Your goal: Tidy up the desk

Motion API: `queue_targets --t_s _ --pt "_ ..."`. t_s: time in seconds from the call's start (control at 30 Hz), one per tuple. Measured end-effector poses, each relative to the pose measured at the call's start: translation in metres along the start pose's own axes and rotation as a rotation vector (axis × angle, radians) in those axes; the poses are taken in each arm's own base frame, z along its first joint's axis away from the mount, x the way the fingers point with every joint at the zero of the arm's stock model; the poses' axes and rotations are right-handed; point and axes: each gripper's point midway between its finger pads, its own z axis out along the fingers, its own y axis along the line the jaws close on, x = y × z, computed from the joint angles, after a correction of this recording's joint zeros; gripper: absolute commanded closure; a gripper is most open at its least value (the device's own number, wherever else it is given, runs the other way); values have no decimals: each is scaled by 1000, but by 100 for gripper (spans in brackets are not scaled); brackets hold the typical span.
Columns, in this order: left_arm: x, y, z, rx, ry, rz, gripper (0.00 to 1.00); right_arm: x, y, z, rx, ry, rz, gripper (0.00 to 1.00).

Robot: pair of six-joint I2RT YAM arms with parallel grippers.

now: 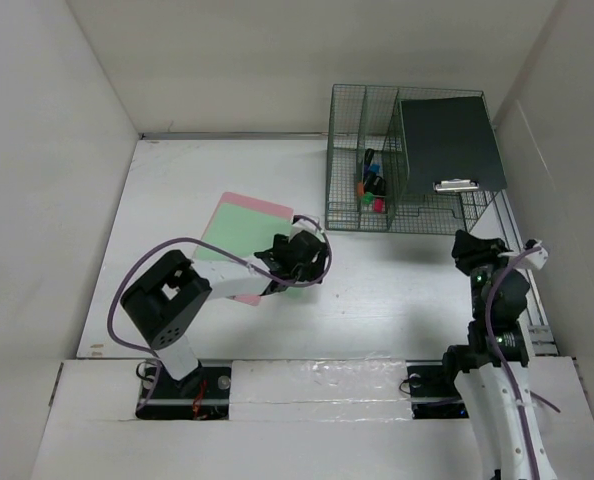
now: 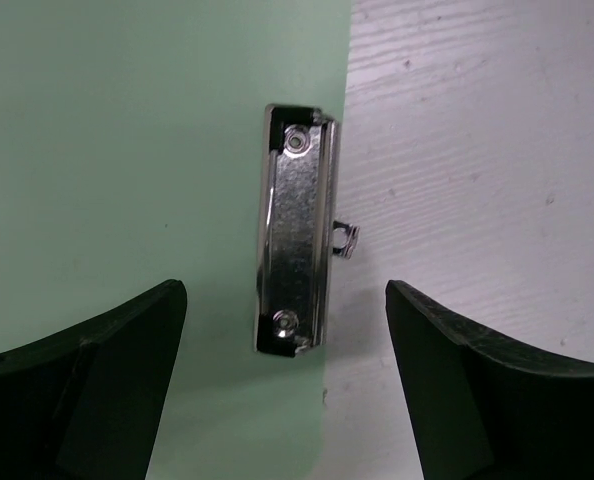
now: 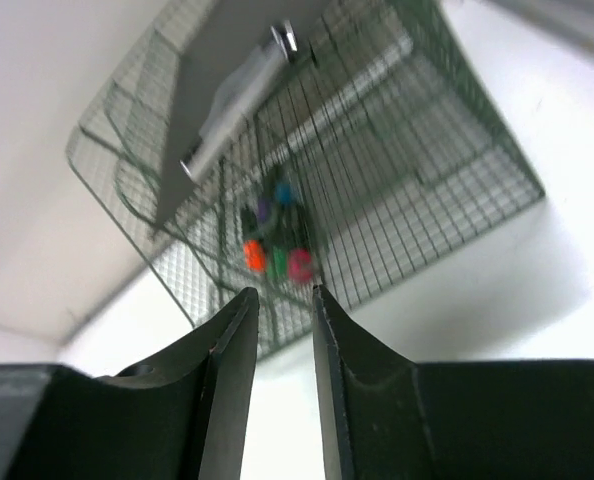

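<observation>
On the desk [image 1: 397,290], one green clipboard [image 1: 239,232], one rack [image 1: 347,160], one grey clipboard [image 1: 450,140]

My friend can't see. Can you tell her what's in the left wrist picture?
A shiny metal clip sits at the edge of a pale green clipboard lying on the white desk. The left gripper is open, with its two black fingers at the bottom of the picture, one on each side of the clip.
</observation>
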Motion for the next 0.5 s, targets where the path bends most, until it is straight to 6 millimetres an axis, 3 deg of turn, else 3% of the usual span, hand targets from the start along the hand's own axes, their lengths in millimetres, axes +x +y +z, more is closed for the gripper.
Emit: queue_targets --t_s 0.2,0.27,0.4,0.43,0.47,0.5 --pt "-8 -10 15 12 -13 28 36 38 -14 3 4 123 -14 55" --pt "-10 -10 18 5 -20 41 46 41 -15 4 4 133 -20 48" --pt "-10 -8 20 -15 -29 60 54 38 -13 5 -1 127 -42 42" --pt "-10 -7 21 -25 -33 69 65 37 -12 5 -5 123 -46 40" --pt "-10 -7 22 -35 -40 78 85 35 -11 5 -9 119 -48 39" --pt "-10 -9 23 -39 -46 82 93 33 -9 6 -13 115 -50 38"
